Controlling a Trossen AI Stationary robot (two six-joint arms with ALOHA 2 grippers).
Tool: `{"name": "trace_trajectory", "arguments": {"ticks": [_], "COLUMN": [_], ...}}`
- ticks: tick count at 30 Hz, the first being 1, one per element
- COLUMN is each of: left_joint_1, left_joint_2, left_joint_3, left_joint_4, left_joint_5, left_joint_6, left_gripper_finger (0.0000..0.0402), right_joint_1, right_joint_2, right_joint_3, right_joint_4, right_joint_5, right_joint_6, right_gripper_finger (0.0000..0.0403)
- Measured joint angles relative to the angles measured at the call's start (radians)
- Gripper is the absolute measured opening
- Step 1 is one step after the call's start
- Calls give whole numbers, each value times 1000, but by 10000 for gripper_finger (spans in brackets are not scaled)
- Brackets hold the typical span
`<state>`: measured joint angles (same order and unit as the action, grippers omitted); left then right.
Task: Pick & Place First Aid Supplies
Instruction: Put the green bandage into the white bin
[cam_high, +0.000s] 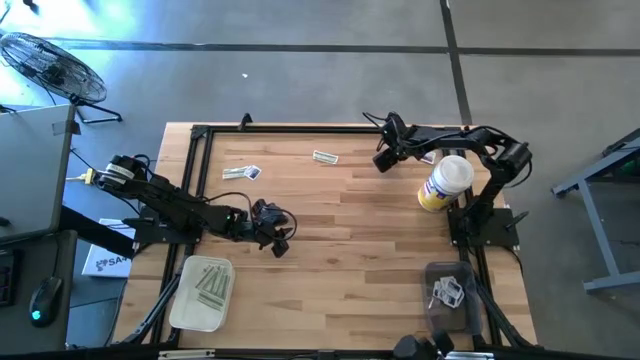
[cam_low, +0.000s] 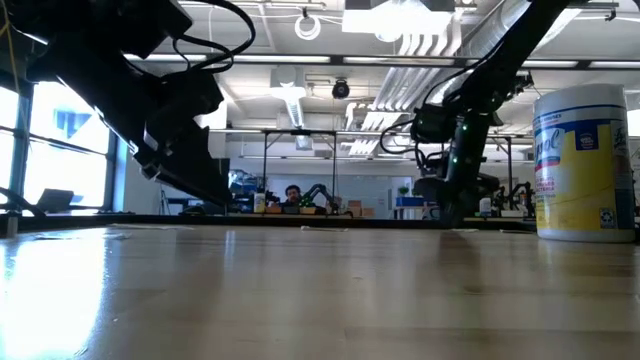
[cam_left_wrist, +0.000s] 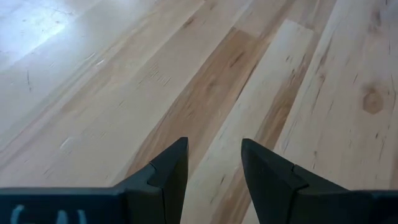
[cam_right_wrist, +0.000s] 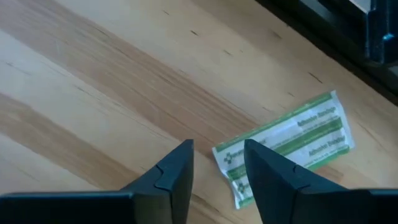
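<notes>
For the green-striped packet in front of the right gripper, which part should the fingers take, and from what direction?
Probably from straight above, pinching across its narrow width near the end closest to the right gripper. The packet lies flat on the table as a long strip, so its short side fits between the open fingers, and nothing touches it.

The high view looked straight down on the whole table (cam_high: 340, 250) from well above, with floor around it. The low view sat at table-top height, facing level across the boards into the room behind. Both shared the yellow bottle (cam_high: 444, 184) — right of centre from above, at the right edge low down (cam_low: 584, 160). Each wrist view looked steeply down at the boards from close range — the left past its fingers (cam_left_wrist: 168, 171), the right over a strip packet (cam_right_wrist: 292, 143).
</notes>
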<state>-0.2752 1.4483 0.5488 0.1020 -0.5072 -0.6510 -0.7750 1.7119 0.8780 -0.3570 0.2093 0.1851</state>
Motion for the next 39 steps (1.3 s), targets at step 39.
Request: {"name": "trace_trajectory", "arguments": {"ticks": [39], "left_joint_1": [-1], "left_joint_2": [0], "left_joint_3": [0], "left_joint_4": [81], "left_joint_5": [3], "left_joint_6": [26], "left_gripper_finger": [147], "right_joint_1": [-18], "right_joint_2": [0], "right_joint_3": [-1], "right_joint_4": [-49], "right_joint_5": [-24], "right_joint_6": [-105], "right_gripper_finger": [103]}}
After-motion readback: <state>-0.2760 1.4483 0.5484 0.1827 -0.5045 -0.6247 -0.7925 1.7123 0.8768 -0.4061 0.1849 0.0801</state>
